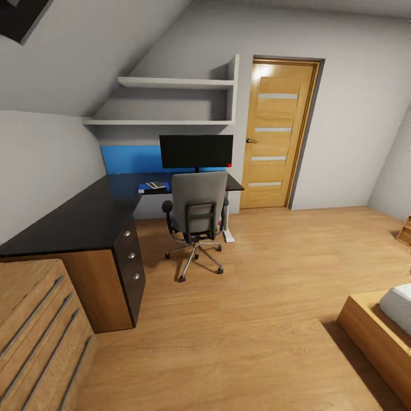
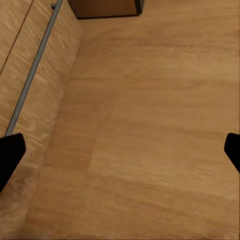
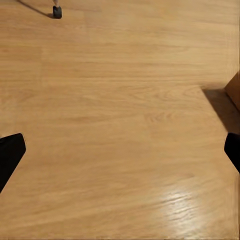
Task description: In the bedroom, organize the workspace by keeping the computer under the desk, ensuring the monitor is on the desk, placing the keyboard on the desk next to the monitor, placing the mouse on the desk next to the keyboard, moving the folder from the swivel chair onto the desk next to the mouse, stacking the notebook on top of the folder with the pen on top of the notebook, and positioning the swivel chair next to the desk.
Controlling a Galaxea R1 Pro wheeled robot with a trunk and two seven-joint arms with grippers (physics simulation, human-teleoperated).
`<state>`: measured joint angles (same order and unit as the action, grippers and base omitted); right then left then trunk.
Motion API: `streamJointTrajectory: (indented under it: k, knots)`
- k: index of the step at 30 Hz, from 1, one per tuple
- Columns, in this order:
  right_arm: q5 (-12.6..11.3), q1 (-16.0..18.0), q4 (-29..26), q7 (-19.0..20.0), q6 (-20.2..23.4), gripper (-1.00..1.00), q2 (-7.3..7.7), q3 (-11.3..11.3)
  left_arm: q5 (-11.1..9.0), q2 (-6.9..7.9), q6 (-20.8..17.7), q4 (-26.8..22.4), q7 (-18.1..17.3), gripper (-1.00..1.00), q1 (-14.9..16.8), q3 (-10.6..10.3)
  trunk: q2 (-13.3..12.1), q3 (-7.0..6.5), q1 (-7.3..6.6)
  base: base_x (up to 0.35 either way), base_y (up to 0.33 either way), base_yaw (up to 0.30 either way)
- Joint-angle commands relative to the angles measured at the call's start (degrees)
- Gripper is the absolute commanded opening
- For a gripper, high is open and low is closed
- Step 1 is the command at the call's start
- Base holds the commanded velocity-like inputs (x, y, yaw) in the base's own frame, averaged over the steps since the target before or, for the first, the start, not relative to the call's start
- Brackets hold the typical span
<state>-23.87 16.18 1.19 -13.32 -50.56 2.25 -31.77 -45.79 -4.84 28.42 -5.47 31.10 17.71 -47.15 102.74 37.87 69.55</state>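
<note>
The L-shaped desk [image 1: 74, 220] with its black top runs along the left wall and turns under the shelves. On its far part stands the black monitor [image 1: 196, 151]. The grey swivel chair [image 1: 197, 210] is at the desk in front of the monitor, with its back towards me. Left of the chair, the blue folder [image 1: 142, 188] lies on the desk with the small grey notebook [image 1: 155, 185] on it. The pen is too small to tell. The keyboard, mouse and computer are hidden. My left gripper [image 2: 120, 152] and right gripper [image 3: 120, 152] hang open over bare floor.
A light wooden drawer chest [image 1: 40, 331] [image 2: 30, 75] stands close at my left. A bed corner [image 1: 377, 337] juts in at the lower right. A wooden door [image 1: 279, 134] is right of the desk, with a blue wall panel [image 1: 128, 158] behind the desk. Several chair castors show.
</note>
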Motion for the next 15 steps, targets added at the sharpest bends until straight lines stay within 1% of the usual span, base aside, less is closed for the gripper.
streamJointTrajectory:
  k: [1,6,10,12,15]
  knots:
    - [-0.19,-0.02,0.13,-0.24,-0.18,1.0,-0.04,-0.47,-0.35,0.03,0.31,0.24,0.32,1.0,-0.14,-0.49,-0.39,-0.13,-0.27,-0.336,-0.07,0.0]
    - [-0.22,-0.08,0.07,-0.27,-0.17,1.0,-0.06,-0.39,-0.36,0.07,0.38,0.35,0.35,1.0,-0.2,-0.49,-2.39,-1.03,-1.37,-0.336,-0.08,0.0]
    - [-0.28,-0.09,0.15,-0.35,0.09,1.0,-0.08,-0.35,-0.36,0.08,0.4,0.63,0.36,1.0,-0.21,-0.49,-2.39,-1.03,-1.37,-0.336,-0.102,0.0]
    - [-0.29,-0.1,0.15,-0.33,1.41,1.0,-0.17,-0.39,-0.36,0.09,0.36,0.76,0.37,1.0,-0.22,-0.49,-2.39,-1.03,-1.37,-0.336,-0.11,0.0]
    - [-0.29,-0.1,0.14,-0.32,1.84,1.0,-0.2,-0.39,-0.36,0.09,0.34,0.78,0.37,1.0,-0.22,-0.49,-2.39,-1.03,-1.37,-0.336,-0.097,0.0]
